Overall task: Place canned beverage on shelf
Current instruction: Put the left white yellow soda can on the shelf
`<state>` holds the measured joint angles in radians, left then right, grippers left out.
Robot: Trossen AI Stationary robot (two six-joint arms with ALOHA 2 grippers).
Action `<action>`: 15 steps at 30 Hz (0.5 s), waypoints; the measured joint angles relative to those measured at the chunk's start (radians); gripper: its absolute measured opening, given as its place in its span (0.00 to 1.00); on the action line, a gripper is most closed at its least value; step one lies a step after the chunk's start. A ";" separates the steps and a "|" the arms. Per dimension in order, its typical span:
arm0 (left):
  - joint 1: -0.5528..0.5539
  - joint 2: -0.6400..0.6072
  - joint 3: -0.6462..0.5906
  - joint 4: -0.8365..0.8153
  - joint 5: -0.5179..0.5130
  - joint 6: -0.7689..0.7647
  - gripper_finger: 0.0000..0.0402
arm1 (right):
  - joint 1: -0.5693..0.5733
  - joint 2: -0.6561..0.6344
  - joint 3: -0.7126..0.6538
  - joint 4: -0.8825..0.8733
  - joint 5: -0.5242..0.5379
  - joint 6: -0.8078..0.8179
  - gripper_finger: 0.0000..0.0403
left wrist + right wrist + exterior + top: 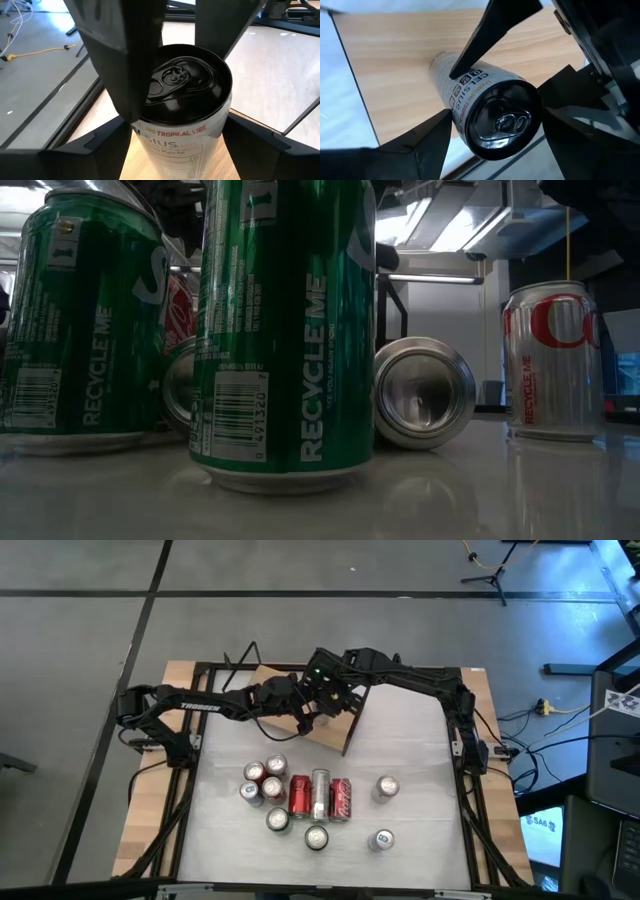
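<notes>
Both grippers, left [175, 100] and right [492, 130], clamp one black-topped white can [182, 110] upright on the shelf [395, 65]; other cans [310, 798] sit on the table [420, 830].

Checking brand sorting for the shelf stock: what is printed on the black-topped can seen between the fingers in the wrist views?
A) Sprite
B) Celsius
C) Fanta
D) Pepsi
B: the white can over the shelf reads "CELSIUS" in the right wrist view, and "TROPICAL VIBE" shows in the left wrist view.
</notes>
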<state>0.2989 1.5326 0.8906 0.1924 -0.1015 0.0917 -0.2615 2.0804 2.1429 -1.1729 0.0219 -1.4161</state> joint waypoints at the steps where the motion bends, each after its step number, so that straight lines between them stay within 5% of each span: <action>1: -0.001 0.000 0.000 0.001 0.000 0.001 0.72 | 0.000 0.000 0.000 -0.003 0.000 0.022 0.75; 15: -0.001 0.000 0.000 0.001 -0.017 -0.002 0.72 | 0.000 0.000 0.001 -0.029 0.009 0.371 0.75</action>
<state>0.2981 1.5321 0.8909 0.1939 -0.1186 0.0901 -0.2619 2.0804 2.1437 -1.2018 0.0309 -1.0454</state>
